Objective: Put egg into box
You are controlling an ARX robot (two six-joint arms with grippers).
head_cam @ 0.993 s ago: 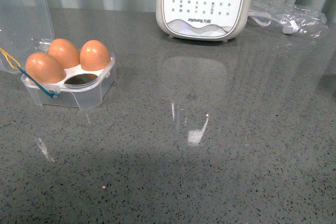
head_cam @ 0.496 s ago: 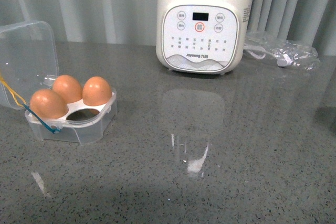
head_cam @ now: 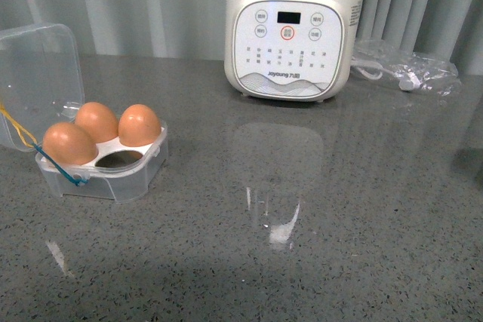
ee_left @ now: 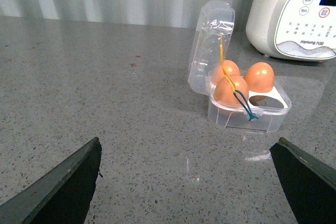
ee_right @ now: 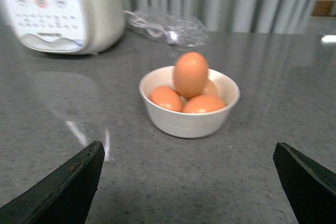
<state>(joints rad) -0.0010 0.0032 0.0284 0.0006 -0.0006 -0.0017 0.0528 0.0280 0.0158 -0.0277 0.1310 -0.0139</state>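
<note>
The clear box stands open at the table's left, lid raised behind it. Three orange-brown eggs fill three cells and the front-right cell is empty. The box also shows in the left wrist view. My left gripper is open and empty, low over the table a good way short of the box. In the right wrist view a white bowl holds several eggs, one egg on top. My right gripper is open and empty, short of the bowl. Neither gripper shows in the front view.
A white Joyoung appliance stands at the back centre. A crumpled clear plastic bag with a cable lies to its right. Grey curtains hang behind the grey speckled table.
The front view has tilted upward, so more of the appliance and curtain shows. The box and its eggs have not moved on the table.
</note>
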